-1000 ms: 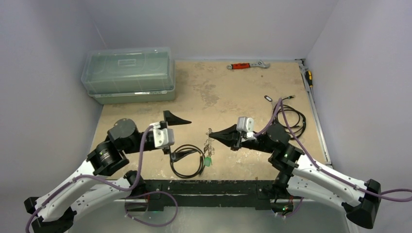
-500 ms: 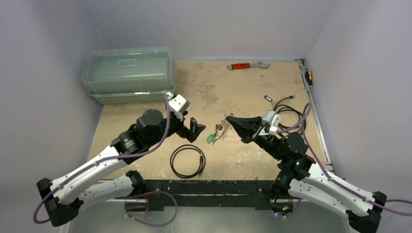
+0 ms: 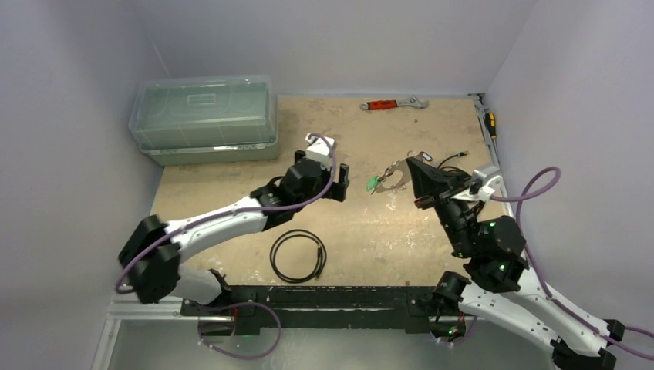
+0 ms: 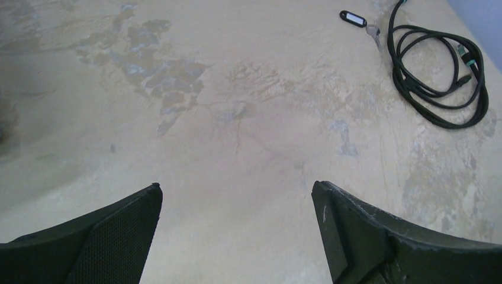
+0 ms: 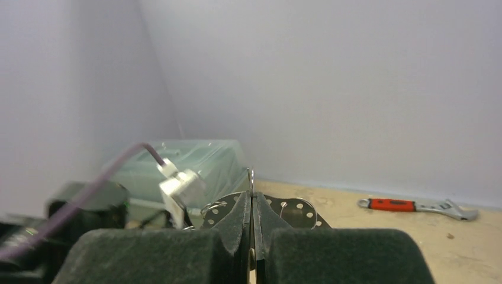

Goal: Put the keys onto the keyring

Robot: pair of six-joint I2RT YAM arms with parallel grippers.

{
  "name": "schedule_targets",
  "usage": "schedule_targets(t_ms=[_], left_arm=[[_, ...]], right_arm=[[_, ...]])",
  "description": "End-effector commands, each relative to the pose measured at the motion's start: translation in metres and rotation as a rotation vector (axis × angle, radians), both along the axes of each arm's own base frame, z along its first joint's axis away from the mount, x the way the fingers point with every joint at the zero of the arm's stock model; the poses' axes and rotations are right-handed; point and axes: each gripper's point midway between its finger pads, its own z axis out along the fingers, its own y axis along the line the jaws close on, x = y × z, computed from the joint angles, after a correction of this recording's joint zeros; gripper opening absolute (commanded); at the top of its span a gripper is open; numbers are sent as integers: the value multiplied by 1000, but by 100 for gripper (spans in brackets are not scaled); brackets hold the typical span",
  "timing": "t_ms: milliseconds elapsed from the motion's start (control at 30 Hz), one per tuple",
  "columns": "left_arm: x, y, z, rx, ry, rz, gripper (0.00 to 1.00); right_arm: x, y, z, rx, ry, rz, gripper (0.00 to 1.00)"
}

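Farthest left, a clear lidded plastic box (image 3: 204,116) sits at the back corner of the bench (image 3: 370,231). Next, the left gripper (image 3: 340,183) reaches over mid-bench, its jaws spread wide with nothing between them. A black cable coil (image 3: 298,255) lies nearer the arm bases. Just right of that gripper, the keys (image 3: 378,182), a bright green piece among them, hang from the keyring (image 3: 397,174), held up off the bench. The right gripper (image 3: 414,164) is clenched on that keyring, and thin wire pokes up between its fingers in the right wrist view. A red-handled wrench (image 3: 393,103) lies by the back wall, and a loose black cable (image 3: 461,166) rests further right.
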Motion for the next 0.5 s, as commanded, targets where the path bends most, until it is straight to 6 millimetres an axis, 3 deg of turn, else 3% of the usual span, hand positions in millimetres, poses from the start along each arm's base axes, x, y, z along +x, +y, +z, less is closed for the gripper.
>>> schedule_targets(t_ms=[0, 200, 400, 467], left_arm=[[43, -57, 31, -134, -81, -4, 96], [80, -150, 15, -256, -71, -142, 91], [109, -228, 9, -432, -136, -288, 87], [114, -255, -5, -498, -134, -349, 85]], right_arm=[[-7, -42, 50, 163, -16, -108, 0], [-22, -64, 85, 236, -67, -106, 0], [-36, -82, 117, 267, -124, -107, 0], [-39, -86, 123, 276, -135, -105, 0]])
